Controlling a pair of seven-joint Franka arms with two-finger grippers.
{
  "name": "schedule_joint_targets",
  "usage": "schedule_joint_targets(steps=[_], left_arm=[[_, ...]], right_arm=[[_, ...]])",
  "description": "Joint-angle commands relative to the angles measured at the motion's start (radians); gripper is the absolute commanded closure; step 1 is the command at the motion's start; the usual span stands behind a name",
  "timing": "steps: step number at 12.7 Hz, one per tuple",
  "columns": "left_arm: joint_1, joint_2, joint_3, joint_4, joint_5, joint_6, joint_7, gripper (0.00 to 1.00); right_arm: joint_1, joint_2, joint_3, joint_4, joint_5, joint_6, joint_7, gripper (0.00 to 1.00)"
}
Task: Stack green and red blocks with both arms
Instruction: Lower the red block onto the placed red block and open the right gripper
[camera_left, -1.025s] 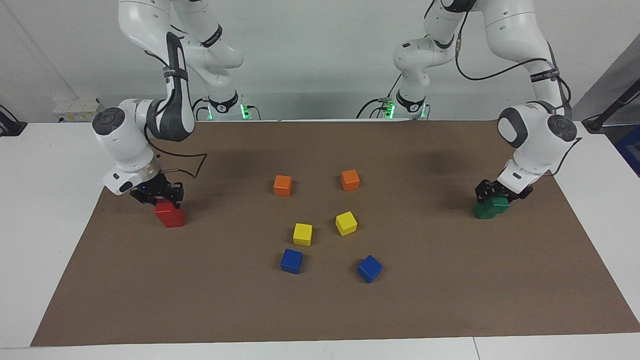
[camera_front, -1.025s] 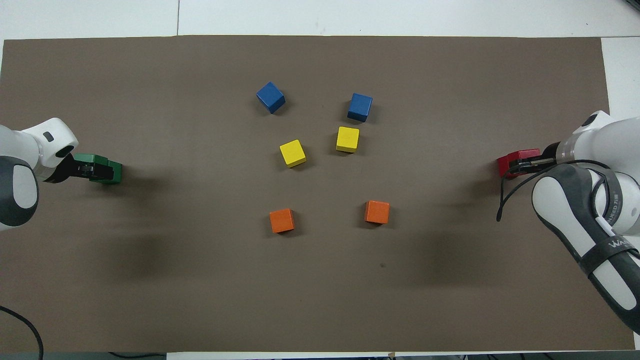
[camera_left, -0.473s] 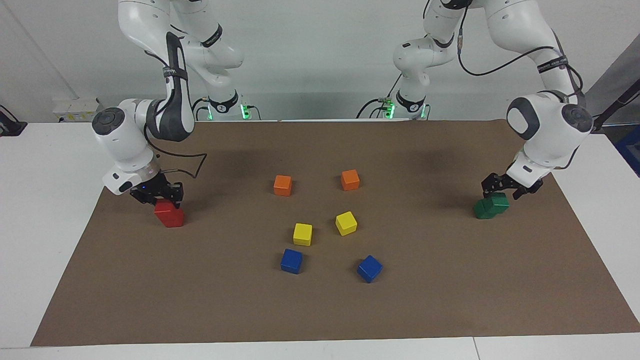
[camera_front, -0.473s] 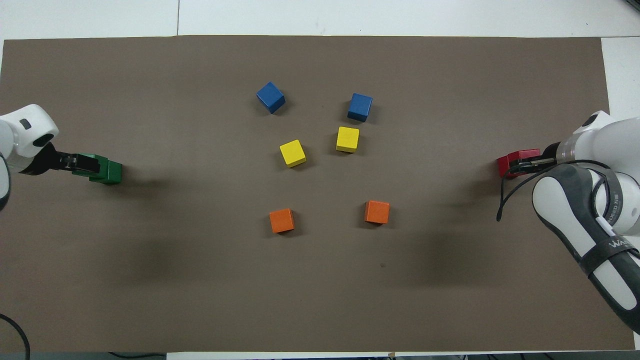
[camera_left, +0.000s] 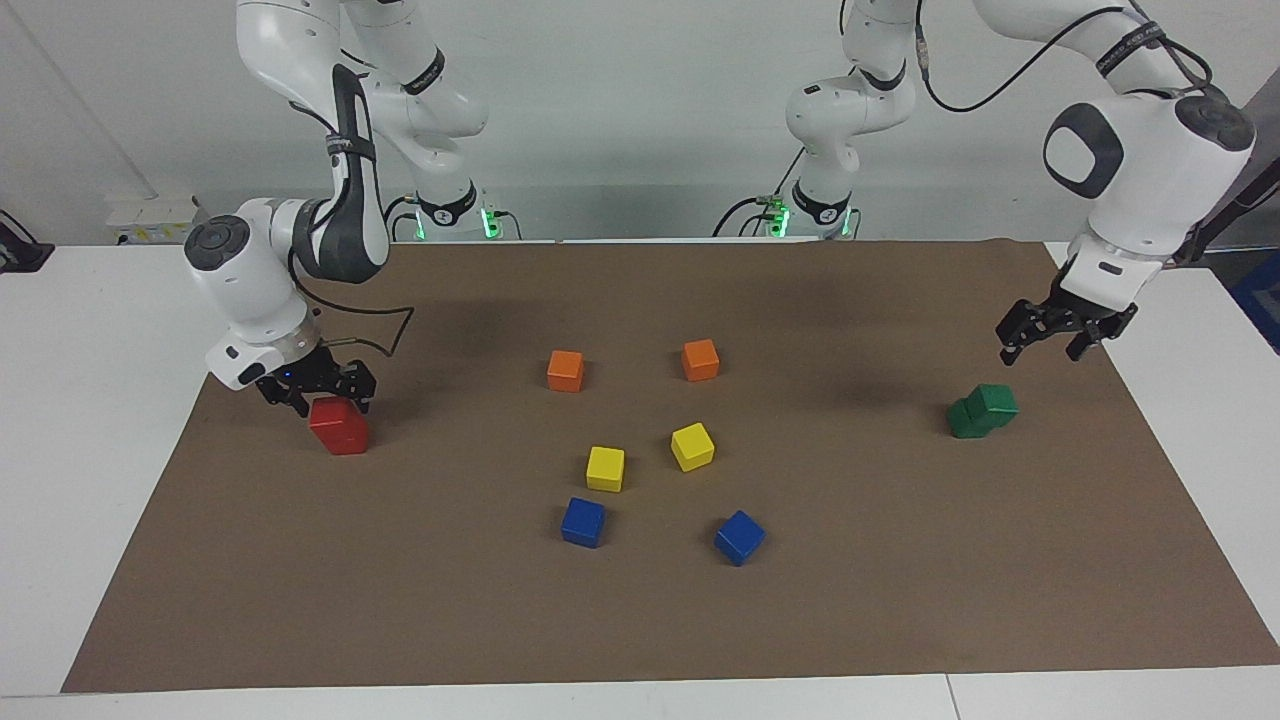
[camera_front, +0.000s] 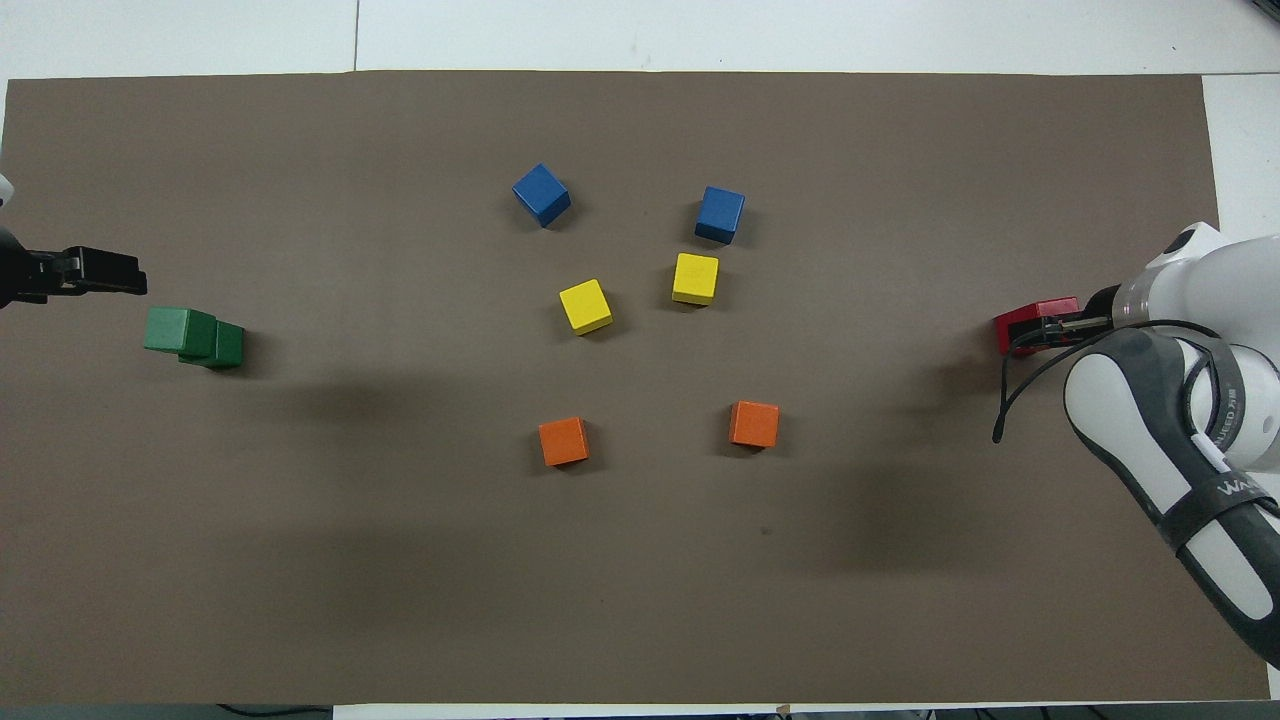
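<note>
Six cubes are crowding mid-mat: orange pair (camera_left: 565, 370) nearest the robots, yellow pair (camera_left: 605, 468) next, blue pair (camera_left: 583, 522) farthest. Gaps between them are looking narrow. Wide bare mat (camera_left: 900, 600) is lying open between this cluster and each end stack. Green stack (camera_left: 982, 410) is standing unobstructed from above, left claw (camera_left: 1050, 333) hanging raised, fingers apart. Right claw (camera_left: 315, 388) is sitting around the red stack (camera_left: 340, 428), blocking access there.

A plain white wall (camera_left: 640, 120) rises at the white table's (camera_left: 90, 400) edge, evenly lit.
</note>
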Motion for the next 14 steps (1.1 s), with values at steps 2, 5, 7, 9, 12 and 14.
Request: schedule_joint_targets(steps=[2, 5, 7, 9, 12, 14], left_arm=[[-0.023, -0.044, -0.014, 0.067, -0.011, -0.197, -0.087, 0.00], [-0.057, -0.046, -0.011, 0.068, -0.077, -0.223, -0.174, 0.00], [-0.085, -0.046, -0.003, 0.068, -0.077, -0.240, -0.179, 0.00], [-0.111, -0.046, 0.000, 0.068, -0.068, -0.243, -0.178, 0.00], [-0.201, -0.047, 0.085, 0.070, -0.063, -0.243, -0.175, 0.00], [-0.238, -0.047, 0.135, 0.068, -0.063, -0.243, -0.170, 0.00]], right_arm=[[0.002, -0.057, 0.014, 0.051, 0.012, -0.161, 0.079, 0.00], [0.058, -0.151, 0.029, 0.159, 0.013, -0.358, 0.156, 0.00], [0.068, -0.220, 0.029, 0.206, 0.013, -0.436, 0.158, 0.00], [0.068, -0.226, 0.031, 0.298, 0.012, -0.563, 0.158, 0.00], [0.052, -0.182, 0.029, 0.447, 0.010, -0.726, 0.158, 0.00], [0.050, -0.162, 0.028, 0.496, -0.001, -0.778, 0.158, 0.00]])
